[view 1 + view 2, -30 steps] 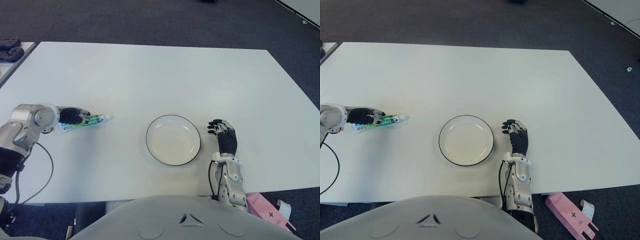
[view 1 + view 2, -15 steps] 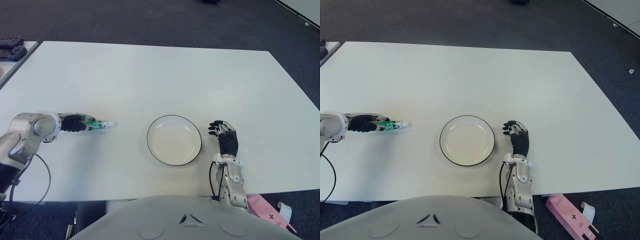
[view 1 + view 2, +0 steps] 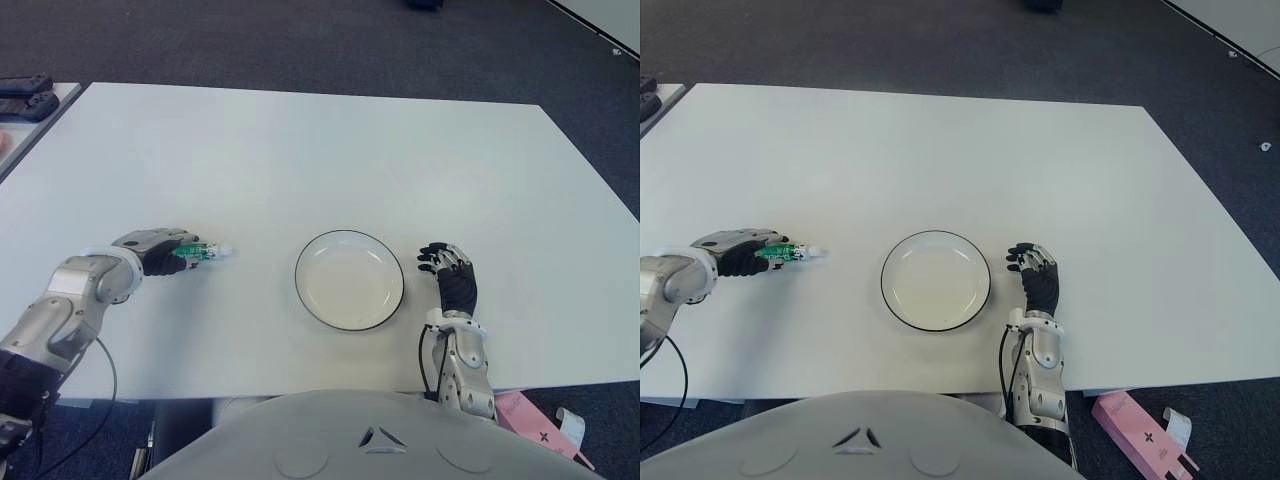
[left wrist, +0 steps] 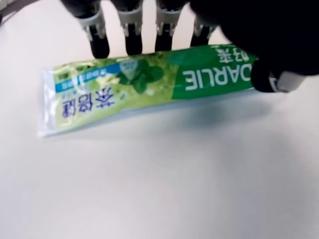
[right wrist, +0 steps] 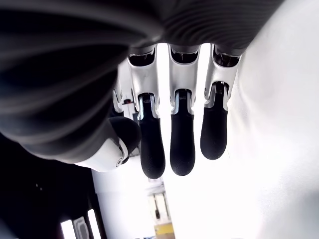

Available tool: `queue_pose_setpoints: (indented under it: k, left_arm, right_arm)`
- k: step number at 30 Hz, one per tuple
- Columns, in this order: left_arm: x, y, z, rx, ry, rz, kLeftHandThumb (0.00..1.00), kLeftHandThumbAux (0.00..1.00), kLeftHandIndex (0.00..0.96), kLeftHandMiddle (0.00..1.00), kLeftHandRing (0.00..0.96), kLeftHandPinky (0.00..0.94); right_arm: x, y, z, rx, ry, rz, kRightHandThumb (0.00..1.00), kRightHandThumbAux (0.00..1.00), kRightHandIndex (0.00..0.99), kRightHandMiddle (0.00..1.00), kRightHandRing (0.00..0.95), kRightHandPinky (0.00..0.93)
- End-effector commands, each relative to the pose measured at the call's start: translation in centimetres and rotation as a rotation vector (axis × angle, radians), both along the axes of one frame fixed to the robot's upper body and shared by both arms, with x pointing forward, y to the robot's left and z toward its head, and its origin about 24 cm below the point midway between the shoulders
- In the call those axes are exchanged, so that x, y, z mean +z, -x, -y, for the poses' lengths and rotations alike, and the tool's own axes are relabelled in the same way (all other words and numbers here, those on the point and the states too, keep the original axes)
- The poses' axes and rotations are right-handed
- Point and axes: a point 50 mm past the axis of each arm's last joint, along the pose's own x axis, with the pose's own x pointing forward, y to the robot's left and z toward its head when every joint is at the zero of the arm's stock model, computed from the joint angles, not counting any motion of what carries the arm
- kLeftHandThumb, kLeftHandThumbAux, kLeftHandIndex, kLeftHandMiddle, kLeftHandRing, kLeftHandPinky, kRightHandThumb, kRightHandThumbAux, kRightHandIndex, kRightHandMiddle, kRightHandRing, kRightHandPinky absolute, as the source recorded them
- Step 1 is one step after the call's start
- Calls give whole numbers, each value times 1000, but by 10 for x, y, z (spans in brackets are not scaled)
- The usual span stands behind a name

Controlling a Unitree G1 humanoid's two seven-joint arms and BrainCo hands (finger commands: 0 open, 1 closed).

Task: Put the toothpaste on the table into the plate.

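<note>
A green toothpaste tube (image 3: 203,252) with a white cap lies under my open left hand (image 3: 162,253), left of the plate and on the white table (image 3: 300,150). In the left wrist view the tube (image 4: 149,84) lies across the hand, with the fingers (image 4: 132,35) behind it and the thumb (image 4: 271,74) open at its printed end. The white plate (image 3: 350,281) with a dark rim holds nothing and sits near the table's front edge. My right hand (image 3: 452,276) shows just right of the plate, fingers partly curled and holding nothing.
A pink box (image 3: 1140,425) lies on the floor beyond the table's front right corner. Dark objects (image 3: 25,100) sit on a second surface at the far left. Dark carpet surrounds the table.
My left hand has shifted slightly right and toward me with the tube, which has turned so less of its face shows. The right hand and plate are unmoved.
</note>
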Motion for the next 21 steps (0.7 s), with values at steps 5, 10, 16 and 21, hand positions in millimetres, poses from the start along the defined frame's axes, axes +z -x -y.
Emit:
queue_pose_setpoints:
  k: [5,10,16,21]
  left_arm:
    - [-47,22,24,-47,2,32,484,162,0,10,0,18]
    - [-52,23,28,-36,8,81,484,149,0,15,0,19]
    - [-62,22,30,-27,1,97,476,135,0,14,0,4]
    - [-70,19,32,-31,-8,111,467,130,0,12,0,0]
  right_arm:
    - [-15,9,-4,5,-27,-89,706,718,431,505,486,501]
    - [-15,9,-4,4,-25,-92,706,718,430,505,485,498]
    - [-15,9,-4,3,-20,-95,705,718,430,506,486,500]
    - [-15,10,-4,0,-21,-91,706,718,430,503,485,500]
